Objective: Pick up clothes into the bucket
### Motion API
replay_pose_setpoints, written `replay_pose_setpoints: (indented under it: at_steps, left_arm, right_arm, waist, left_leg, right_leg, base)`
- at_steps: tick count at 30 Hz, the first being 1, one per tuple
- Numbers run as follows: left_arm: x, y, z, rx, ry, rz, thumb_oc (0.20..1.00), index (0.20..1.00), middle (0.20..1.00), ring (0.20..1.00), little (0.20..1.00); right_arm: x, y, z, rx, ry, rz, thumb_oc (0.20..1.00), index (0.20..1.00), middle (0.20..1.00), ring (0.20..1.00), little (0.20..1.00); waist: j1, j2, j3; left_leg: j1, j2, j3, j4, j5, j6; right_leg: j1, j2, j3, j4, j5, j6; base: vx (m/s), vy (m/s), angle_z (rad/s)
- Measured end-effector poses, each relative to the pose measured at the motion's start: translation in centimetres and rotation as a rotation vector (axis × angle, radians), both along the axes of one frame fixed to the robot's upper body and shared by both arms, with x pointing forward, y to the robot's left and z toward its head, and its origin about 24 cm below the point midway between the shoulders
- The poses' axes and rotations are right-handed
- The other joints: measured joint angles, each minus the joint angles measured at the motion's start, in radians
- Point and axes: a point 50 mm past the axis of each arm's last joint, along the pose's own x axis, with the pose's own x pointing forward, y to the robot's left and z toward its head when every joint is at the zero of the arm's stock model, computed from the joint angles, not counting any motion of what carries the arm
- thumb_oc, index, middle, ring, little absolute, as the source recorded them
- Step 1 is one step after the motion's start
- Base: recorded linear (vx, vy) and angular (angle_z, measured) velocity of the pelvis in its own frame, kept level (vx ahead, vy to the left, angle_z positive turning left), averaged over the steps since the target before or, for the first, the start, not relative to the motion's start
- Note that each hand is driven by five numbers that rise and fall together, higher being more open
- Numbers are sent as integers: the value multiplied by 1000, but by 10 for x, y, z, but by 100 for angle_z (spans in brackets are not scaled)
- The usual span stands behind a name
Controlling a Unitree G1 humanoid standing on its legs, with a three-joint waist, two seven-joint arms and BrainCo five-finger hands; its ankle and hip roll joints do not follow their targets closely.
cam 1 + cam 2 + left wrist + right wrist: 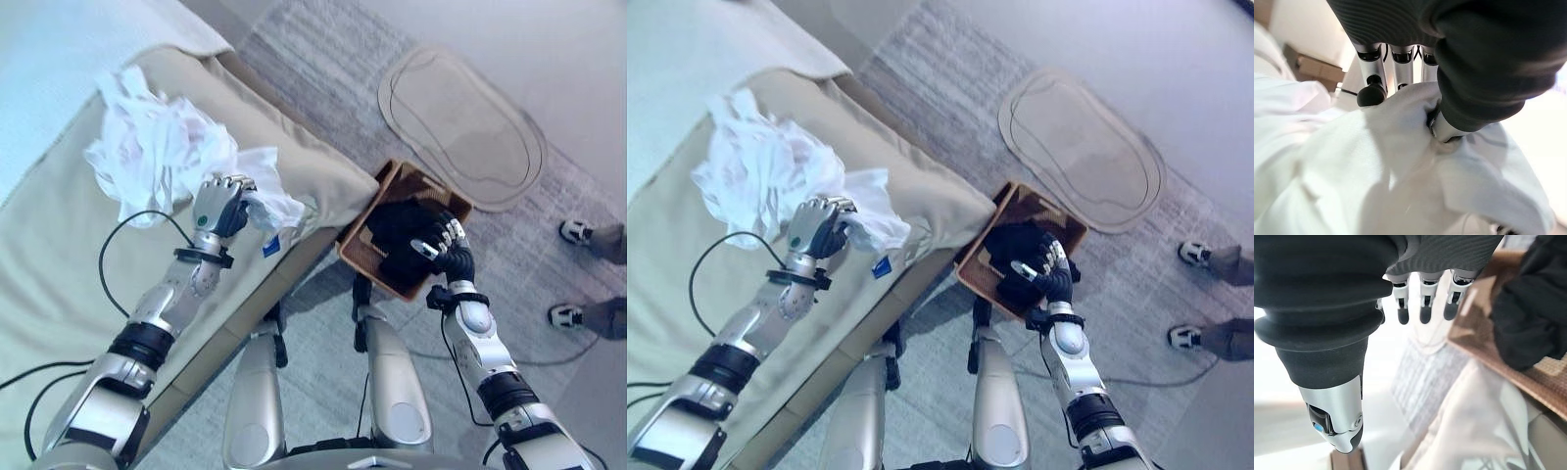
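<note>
Two garments concern me here: a crumpled white garment on the beige bed, and a black garment lying in the brown woven basket on the grey rug beside the bed's corner. My left hand has its fingers and thumb curled round a fold of the white cloth near the bed's edge. My right hand hovers over the basket, just above the black garment, its fingers straight and holding nothing. An oval mat lies beyond the basket, and a person's shoes stand at the right.
</note>
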Motion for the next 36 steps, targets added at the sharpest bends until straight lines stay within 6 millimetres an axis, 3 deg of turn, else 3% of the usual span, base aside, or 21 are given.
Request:
replay_pose_setpoints:
  at_steps: [1,2,4,7,13,17,21,29,36]
  left_arm:
    - [-4,-3,0,-85,17,-24,200,200,200,200,200]
    - [-12,-5,1,-342,43,-74,200,200,200,200,200]
    - [-20,-13,-2,-576,83,-150,200,200,200,200,200]
    - [-27,-23,17,-711,95,-316,200,200,200,200,200]
    - [-36,-38,52,-756,50,-542,200,200,200,200,200]
    - [-40,-52,76,-750,11,-684,200,200,200,200,200]
    - [-39,-69,97,-705,-21,-786,200,200,200,200,200]
    - [-36,-77,118,-675,-74,-826,200,200,200,200,200]
    - [-36,-87,135,-709,-141,-862,200,200,200,200,200]
  right_arm:
    - [-1,1,-2,-18,9,10,1000,1000,1000,1000,1000]
    - [0,1,-1,-63,13,30,1000,1000,1000,1000,1000]
    - [0,1,-1,-120,28,50,1000,1000,1000,1000,1000]
    - [4,4,3,-243,29,99,1000,1000,1000,1000,1000]
    - [15,29,15,-530,-8,290,1000,1000,1000,1000,1000]
    - [16,51,26,-593,-72,398,1000,1000,1000,1000,1000]
    - [16,70,33,-598,-107,502,1000,1000,1000,1000,1000]
    - [13,74,29,-547,-81,555,1000,1000,1000,1000,1000]
    - [-3,74,10,-427,3,585,1000,1000,1000,1000,1000]
  waist:
    - [0,-1,-1]
    - [4,0,-3]
    - [18,8,-20]
    - [36,16,-46]
    - [36,39,-89]
    - [34,58,-147]
    - [35,77,-196]
    - [31,87,-258]
    - [28,91,-298]
  left_leg:
    - [17,0,-1,-8,1,-1]
    - [57,-1,-2,-25,7,-2]
    - [97,-1,-6,-46,7,-2]
    - [134,-2,-19,-86,20,-6]
    - [218,-2,-27,-141,35,-8]
    - [276,0,-26,-173,36,-9]
    - [325,0,-29,-202,41,-16]
    - [397,7,-27,-251,44,-22]
    - [433,6,-27,-268,44,-22]
  right_leg:
    - [16,1,-2,-4,-1,1]
    - [60,1,-6,-24,-1,1]
    - [103,1,-18,-43,-3,2]
    - [147,4,-37,-76,-1,6]
    - [246,12,-54,-148,16,16]
    - [309,20,-61,-189,20,19]
    - [366,24,-72,-227,25,23]
    - [442,39,-80,-287,34,22]
    - [486,41,-86,-317,39,25]
  base:
    - [51,-61,16]
    - [28,-53,6]
    - [47,-83,8]
    - [25,-42,14]
    - [43,-29,6]
    - [52,-23,2]
    - [54,-18,4]
    - [68,-2,0]
    - [37,-4,1]
